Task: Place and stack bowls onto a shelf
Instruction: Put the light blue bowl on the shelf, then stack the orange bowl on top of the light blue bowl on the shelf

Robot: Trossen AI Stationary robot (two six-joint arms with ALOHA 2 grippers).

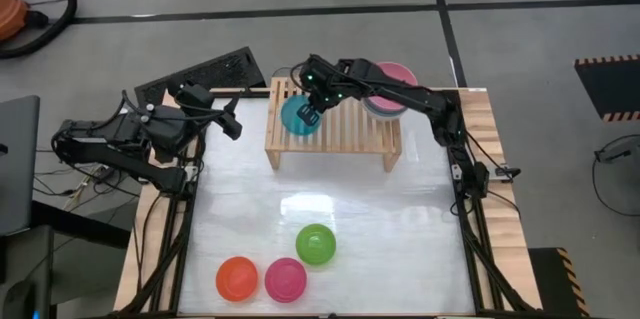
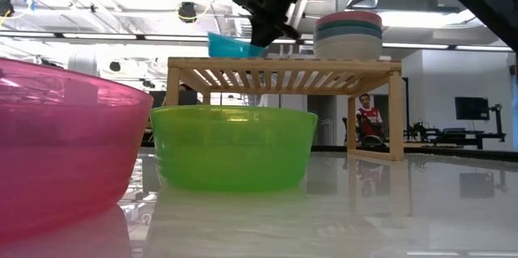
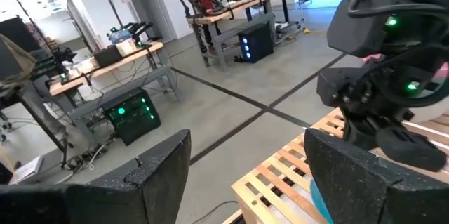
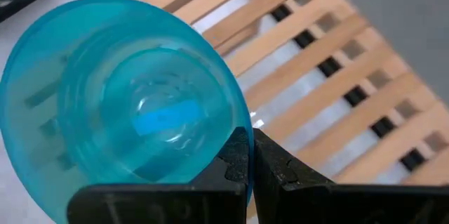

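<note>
The light-wood shelf (image 1: 345, 129) stands at the table's far side. My right gripper (image 1: 310, 111) is over its left end, shut on the cyan bowl (image 1: 298, 117), which also shows in the low view (image 2: 231, 45). A stack of larger bowls (image 1: 385, 91), pale pink on top, rests on the shelf's right end (image 2: 348, 35). The lime green (image 1: 316, 243), red-orange (image 1: 237, 277) and magenta (image 1: 285, 279) bowls stand on the table near its front edge. My left gripper (image 1: 230, 124) is open and empty, left of the shelf. My right gripper pinches the cyan bowl's rim (image 4: 238, 136) between its two fingers, one finger (image 4: 231, 171) inside the bowl and the other (image 4: 284, 175) outside. The fingers come from above, slanting down. The bowl is tilted over the slats; I cannot tell whether its base touches them.
The shelf's slatted top (image 4: 337, 62) is bare between the cyan bowl and the stack. The table's middle (image 1: 330, 194) is free. A dark keyboard-like panel (image 1: 200, 74) lies beyond the table's far left corner.
</note>
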